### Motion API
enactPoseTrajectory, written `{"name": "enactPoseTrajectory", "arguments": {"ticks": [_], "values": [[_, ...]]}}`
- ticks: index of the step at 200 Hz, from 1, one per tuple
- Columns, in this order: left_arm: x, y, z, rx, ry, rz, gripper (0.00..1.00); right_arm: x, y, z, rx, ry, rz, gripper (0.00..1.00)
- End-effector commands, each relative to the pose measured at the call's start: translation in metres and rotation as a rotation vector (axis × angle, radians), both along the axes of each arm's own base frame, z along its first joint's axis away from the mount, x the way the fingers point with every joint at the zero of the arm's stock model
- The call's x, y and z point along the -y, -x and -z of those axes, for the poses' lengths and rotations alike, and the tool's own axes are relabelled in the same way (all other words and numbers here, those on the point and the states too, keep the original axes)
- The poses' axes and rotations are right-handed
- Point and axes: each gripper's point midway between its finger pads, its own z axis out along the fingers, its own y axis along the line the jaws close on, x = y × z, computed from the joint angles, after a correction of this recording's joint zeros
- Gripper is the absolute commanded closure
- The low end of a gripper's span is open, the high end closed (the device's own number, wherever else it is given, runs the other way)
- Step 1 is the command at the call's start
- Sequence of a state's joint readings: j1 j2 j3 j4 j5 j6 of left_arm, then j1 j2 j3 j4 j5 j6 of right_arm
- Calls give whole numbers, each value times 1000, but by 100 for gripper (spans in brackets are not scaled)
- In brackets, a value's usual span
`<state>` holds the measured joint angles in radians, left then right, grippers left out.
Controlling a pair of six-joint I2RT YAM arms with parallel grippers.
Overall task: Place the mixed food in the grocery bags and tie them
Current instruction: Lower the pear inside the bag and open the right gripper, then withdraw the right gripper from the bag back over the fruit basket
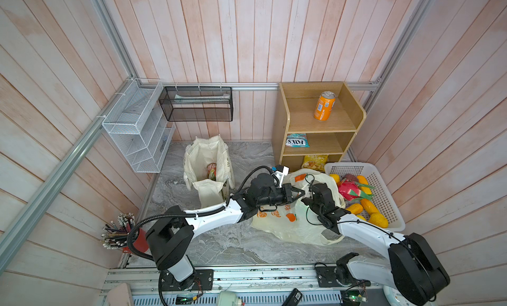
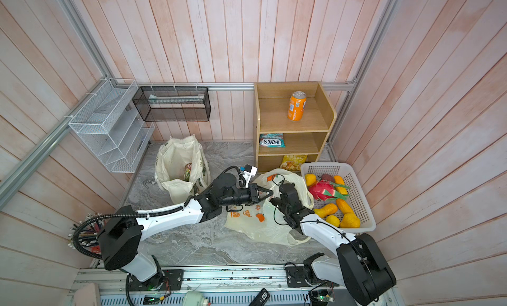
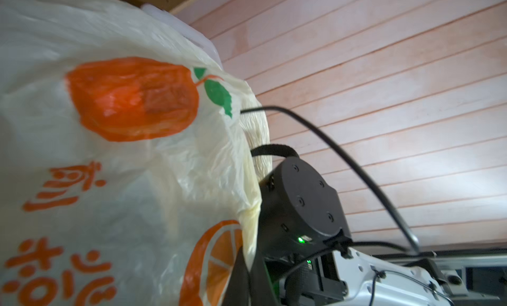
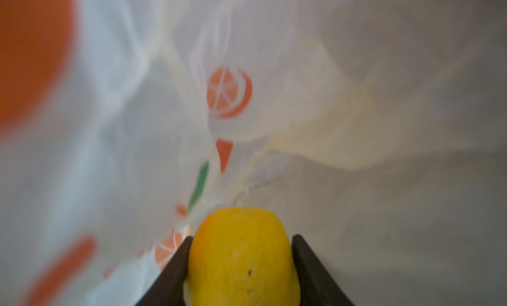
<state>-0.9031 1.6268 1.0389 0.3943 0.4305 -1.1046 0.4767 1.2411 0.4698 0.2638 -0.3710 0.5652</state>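
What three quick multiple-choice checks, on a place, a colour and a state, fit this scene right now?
1. Where is the orange can?
A. On the shelf's top board
B. In the basket
C. In the tote

2. What colour is the fruit in the right gripper?
A. Red
B. Green
C. Yellow

3. How is the left gripper?
A. Wide open
B. Shut on the plastic bag's rim
C. Shut on a can

Answers:
1 A: the can stands upright on the shelf's top board.
2 C: the right wrist view shows a yellow fruit clamped inside the plastic bag.
3 B: its closed fingers pinch the bag's rim at the mouth.
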Motion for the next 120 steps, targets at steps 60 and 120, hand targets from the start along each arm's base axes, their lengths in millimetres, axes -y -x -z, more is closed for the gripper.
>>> {"name": "enactPoseTrajectory", "arguments": {"ticks": [60,120], "values": [[-16,-8,-8,30,61,-28,100,-15,11,4,-5,14,-93,19],[-41,-20,-4,19,31,-135,100,-17,12,-18,5,28,-125,17]]}}
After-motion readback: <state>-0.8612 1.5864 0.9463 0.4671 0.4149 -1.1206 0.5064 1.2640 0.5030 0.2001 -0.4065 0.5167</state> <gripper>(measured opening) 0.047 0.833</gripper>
